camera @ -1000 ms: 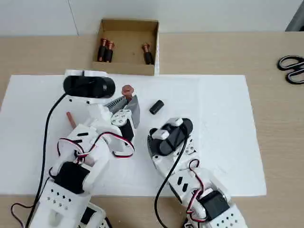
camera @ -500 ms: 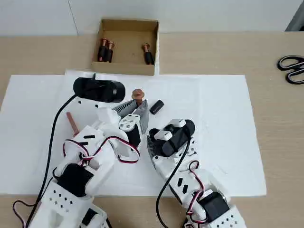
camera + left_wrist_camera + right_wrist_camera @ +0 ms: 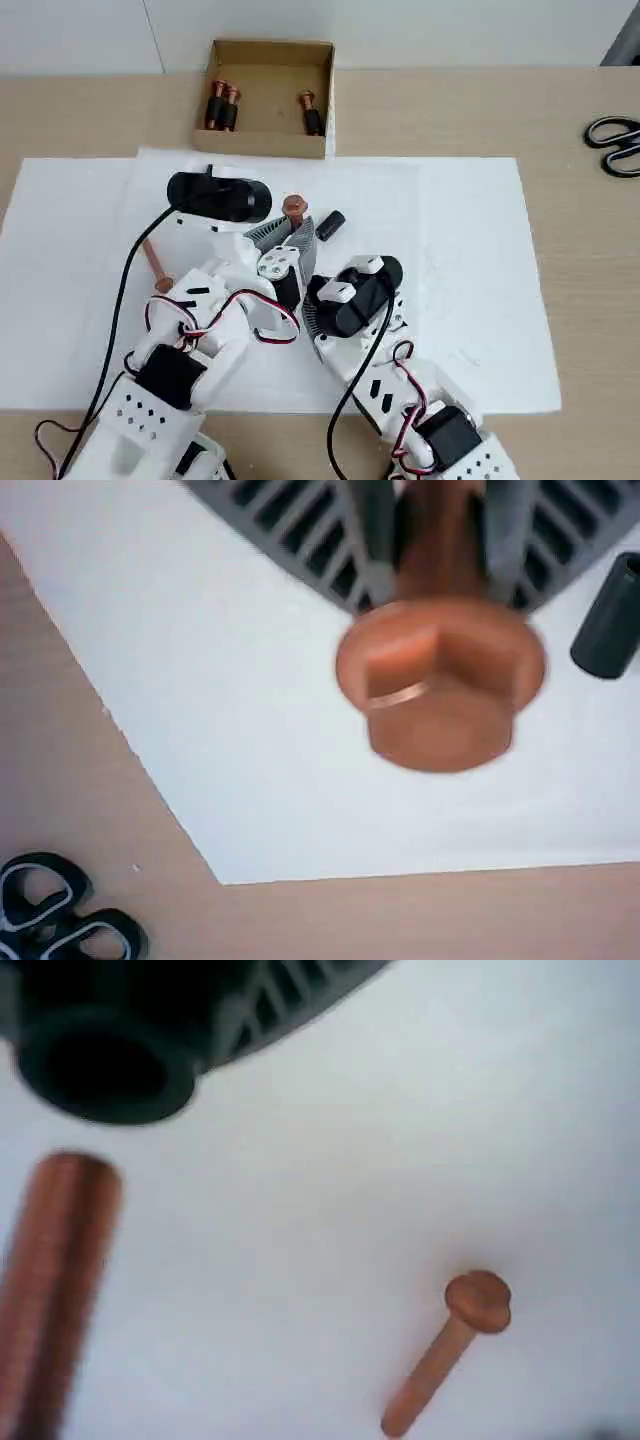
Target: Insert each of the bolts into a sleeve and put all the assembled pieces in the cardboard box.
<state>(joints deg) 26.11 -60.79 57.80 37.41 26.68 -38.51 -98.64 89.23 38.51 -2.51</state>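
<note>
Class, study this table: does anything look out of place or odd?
Only the scissors, lying on the bare table beyond the white paper, near the edge of the high view. They play no part in this assembly.

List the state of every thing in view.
held bolt: clamped in left gripper, head outward.
held sleeve: gripped by right gripper, bore empty.
loose bolt: lying flat on paper.
loose sleeve: lying on paper, no bolt inside.
cardboard box: open, three assembled pieces inside.
scissors: lying on table.

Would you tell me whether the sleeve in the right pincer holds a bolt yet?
Empty: the sleeve shows a dark open bore, and the nearest bolt is outside it.
</note>
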